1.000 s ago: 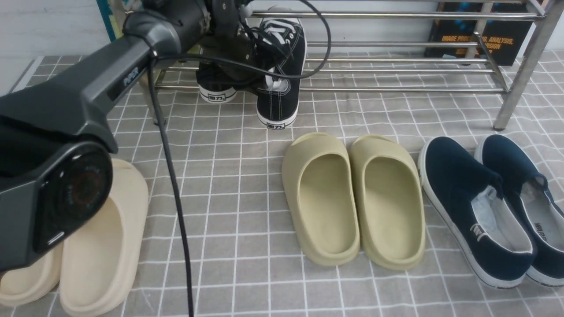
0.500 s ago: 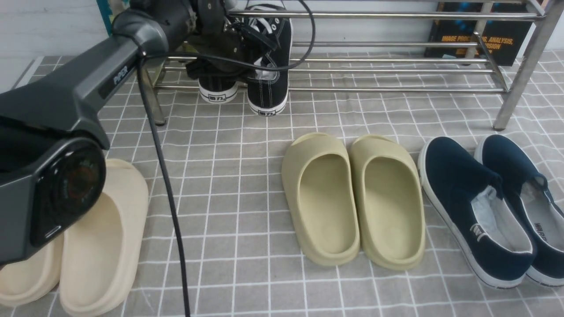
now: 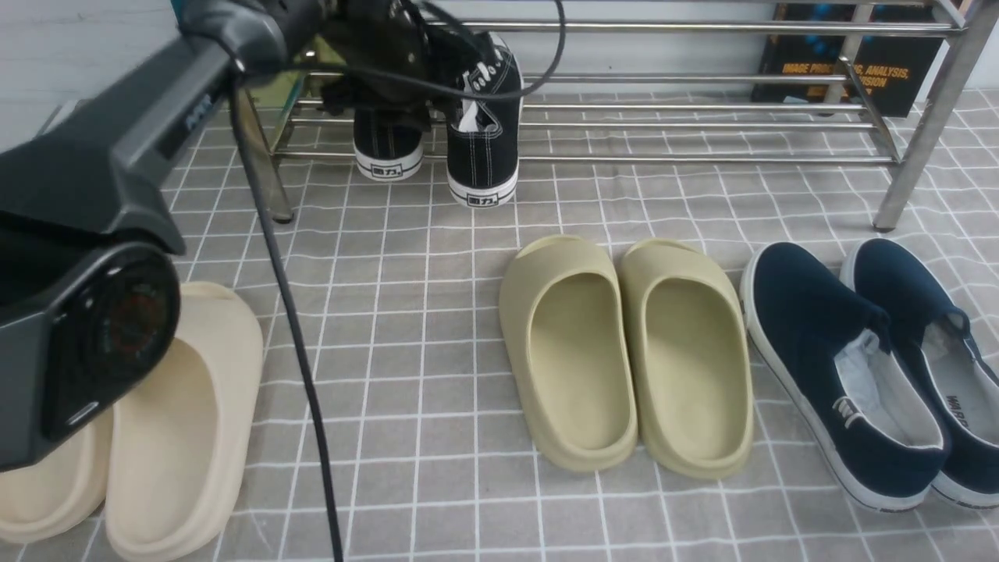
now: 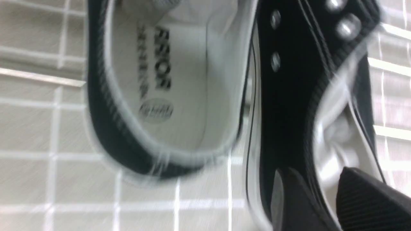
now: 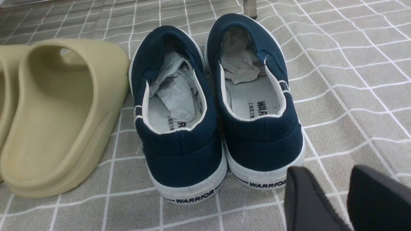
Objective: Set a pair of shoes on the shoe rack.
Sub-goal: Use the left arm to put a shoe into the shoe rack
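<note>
Sneakers (image 3: 482,152) lowered onto rack (image 3: 702,125), left hand (image 4: 316,175) parted astride one

The sneakers (image 3: 484,148) sit side by side on the shoe rack's (image 3: 702,125) lowest bars, directly below the left gripper (image 4: 324,199). The foam slides (image 3: 624,351) and slip-ons (image 3: 851,367) lie in front of it, to its right.

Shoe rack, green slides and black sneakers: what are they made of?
Rack: looks like metal tubes, silvery and shiny, with bright glints along the bars.
Green slides: probably foam or rubber. Each is one moulded piece, matte, with no seams.
Sneakers: seemingly black cloth, with white stitching showing. The white soles look like rubber.
</note>
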Robot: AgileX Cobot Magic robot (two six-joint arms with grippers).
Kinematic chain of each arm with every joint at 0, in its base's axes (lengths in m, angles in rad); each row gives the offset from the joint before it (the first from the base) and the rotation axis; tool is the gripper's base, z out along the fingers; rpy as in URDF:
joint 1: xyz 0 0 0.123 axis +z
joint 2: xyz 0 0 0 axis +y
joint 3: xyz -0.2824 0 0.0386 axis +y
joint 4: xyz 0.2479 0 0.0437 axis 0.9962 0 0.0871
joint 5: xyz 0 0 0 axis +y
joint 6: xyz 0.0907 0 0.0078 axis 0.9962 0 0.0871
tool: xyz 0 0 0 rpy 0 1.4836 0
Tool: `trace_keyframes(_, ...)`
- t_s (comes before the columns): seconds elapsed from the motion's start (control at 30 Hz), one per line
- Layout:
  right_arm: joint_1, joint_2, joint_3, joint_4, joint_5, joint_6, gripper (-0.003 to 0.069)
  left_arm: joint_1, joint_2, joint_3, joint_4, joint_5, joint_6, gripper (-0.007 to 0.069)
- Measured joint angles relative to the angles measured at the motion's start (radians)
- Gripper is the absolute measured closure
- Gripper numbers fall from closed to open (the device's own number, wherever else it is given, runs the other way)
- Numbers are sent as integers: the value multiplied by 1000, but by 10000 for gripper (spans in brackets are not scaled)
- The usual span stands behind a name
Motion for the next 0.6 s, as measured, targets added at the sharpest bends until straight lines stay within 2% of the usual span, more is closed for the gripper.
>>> trace_keyframes(0.07, 0, 0, 0, 0, 0, 0, 420, 0, -37, -23, 2, 83, 51, 398)
trace_keyframes(0.17, 0, 0, 0, 0, 0, 0, 420, -7, -77, -33, 1, 187, 103, 453)
trace_keyframes(0.33, 0, 0, 0, 0, 0, 0, 420, -53, -82, 93, 0, 205, 141, 625)
trace_keyframes(0.43, 0, 0, 0, 0, 0, 0, 420, -87, -66, 224, -6, 103, 142, 638)
trace_keyframes(0.5, 0, 0, 0, 0, 0, 0, 420, -100, -57, 280, -9, -26, 125, 638)
trace_keyframes(0.6, 0, 0, 0, 0, 0, 0, 420, -100, -55, 303, 6, -148, 102, 638)
